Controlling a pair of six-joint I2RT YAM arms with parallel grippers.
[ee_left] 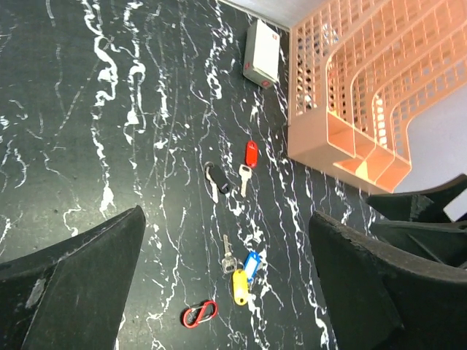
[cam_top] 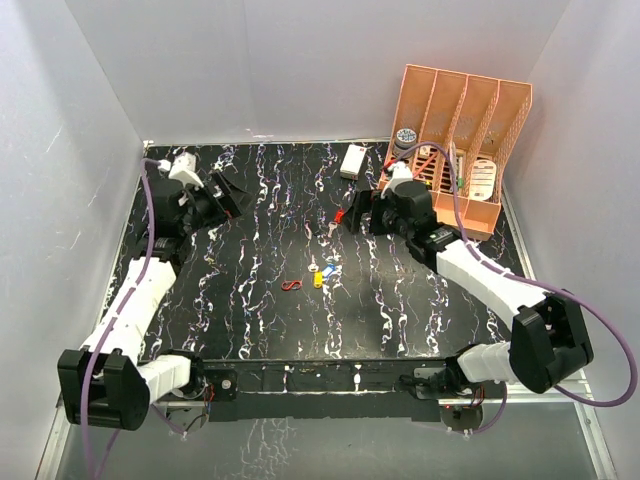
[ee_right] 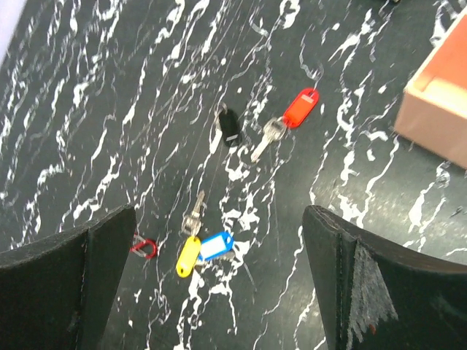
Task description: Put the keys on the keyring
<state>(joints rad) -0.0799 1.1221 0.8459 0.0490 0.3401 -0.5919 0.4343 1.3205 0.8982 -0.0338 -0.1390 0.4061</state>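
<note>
The keyring [cam_top: 291,286] is a small red loop lying flat on the black marbled table, also in the left wrist view [ee_left: 199,314] and half hidden by a finger in the right wrist view [ee_right: 144,247]. Just right of it lie a yellow-tagged key [ee_left: 240,286] and a blue-tagged key [ee_left: 252,265], touching in a cluster [cam_top: 321,273]. Farther back lie a red-tagged key [ee_left: 251,154] and a black-headed key [ee_left: 217,179]. My left gripper [cam_top: 228,195] hovers open at the back left. Open too, my right gripper [cam_top: 362,212] hangs near the red-tagged key [ee_right: 300,107].
An orange file rack [cam_top: 460,140] stands at the back right, close behind my right arm. A white rectangular box [cam_top: 353,161] lies at the back edge, left of the rack. White walls close in the table on three sides.
</note>
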